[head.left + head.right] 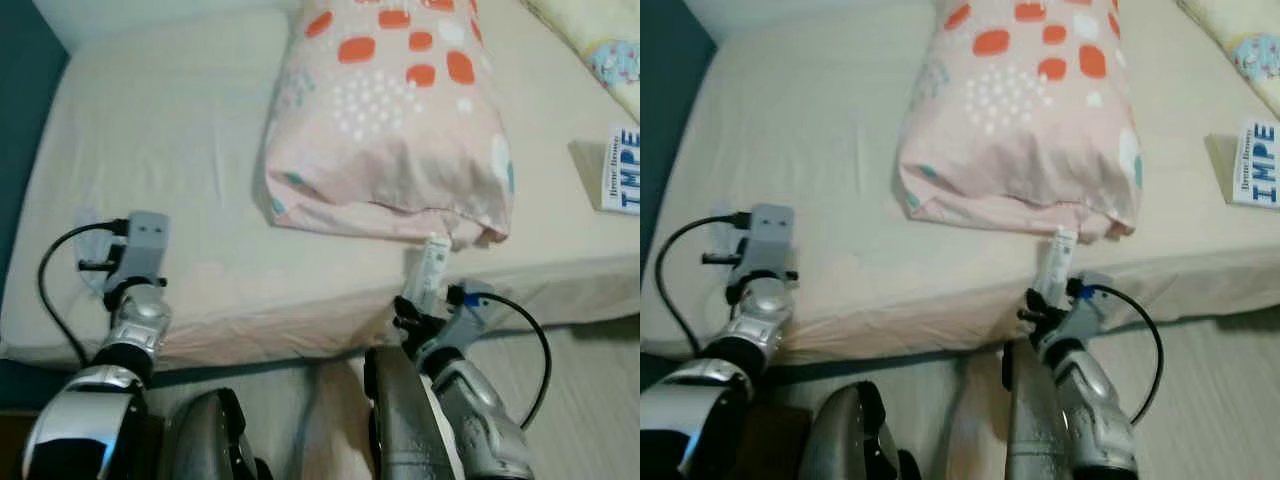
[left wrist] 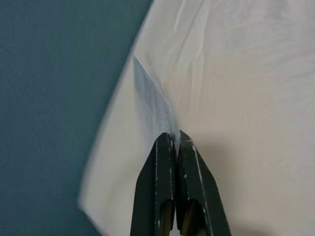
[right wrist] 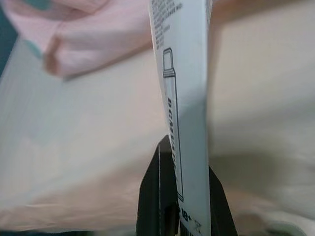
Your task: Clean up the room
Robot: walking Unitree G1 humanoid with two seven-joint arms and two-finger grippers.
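Note:
My left gripper (image 2: pixel 174 138) is shut on a thin clear plastic wrapper (image 2: pixel 152 103) over the bed's near left corner; in the left eye view the gripper (image 1: pixel 90 265) is low on the left. My right gripper (image 3: pixel 187 162) is shut on a white printed packet (image 3: pixel 182 73), which stands upright at the mattress's front edge (image 1: pixel 428 265), just below the pillow's near corner.
A pink pillow (image 1: pixel 390 120) with orange spots lies on the cream bed sheet (image 1: pixel 170 130). A booklet (image 1: pixel 622 165) with blue letters rests at the right edge, and a yellow blanket (image 1: pixel 600 40) is at the far right. A teal headboard (image 1: pixel 20 90) borders the left. Wooden floor (image 1: pixel 590 380) lies below.

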